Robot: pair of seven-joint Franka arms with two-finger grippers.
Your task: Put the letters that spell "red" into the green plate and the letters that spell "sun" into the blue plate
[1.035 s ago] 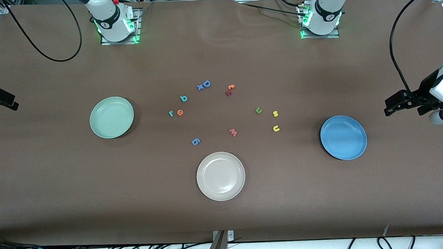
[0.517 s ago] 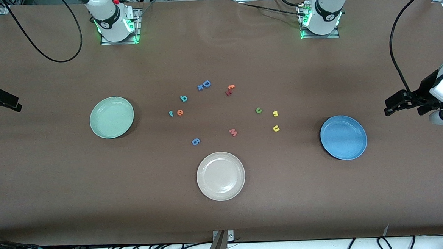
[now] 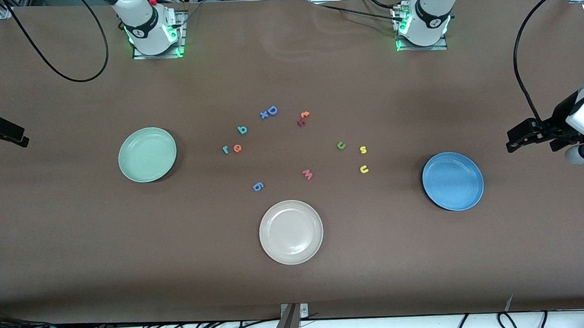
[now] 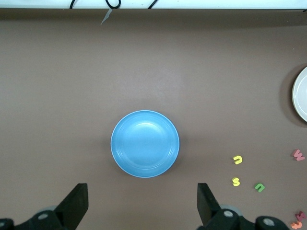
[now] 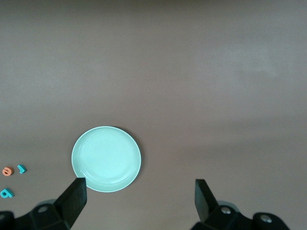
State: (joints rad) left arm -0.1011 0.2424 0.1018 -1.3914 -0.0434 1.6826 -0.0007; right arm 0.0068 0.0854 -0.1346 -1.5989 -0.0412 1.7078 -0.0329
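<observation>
Both arms are parked high at the table's ends with nothing in hand. The right gripper hangs with its fingers spread wide and empty over the bare table at the right arm's end, and the green plate lies inward of it toward the middle. The teal "r", orange "e" and teal "d" sit inward again past the plate, so this arm looks the natural one for "red". The left gripper mirrors it, splayed and empty over the table at the left arm's end. The blue plate lies just inward of it, with the yellow "u", yellow "s" and green "n" clustered a little farther in toward the centre. All six are tiny, flat, matte foam cut-outs lying face-up, well apart from each other except the "r" and "e", which are just beside one another. The plates are smooth, glossy, round and shallow-rimmed, both empty. Such thin letters will likely want a low, straight-down pinch.
</observation>
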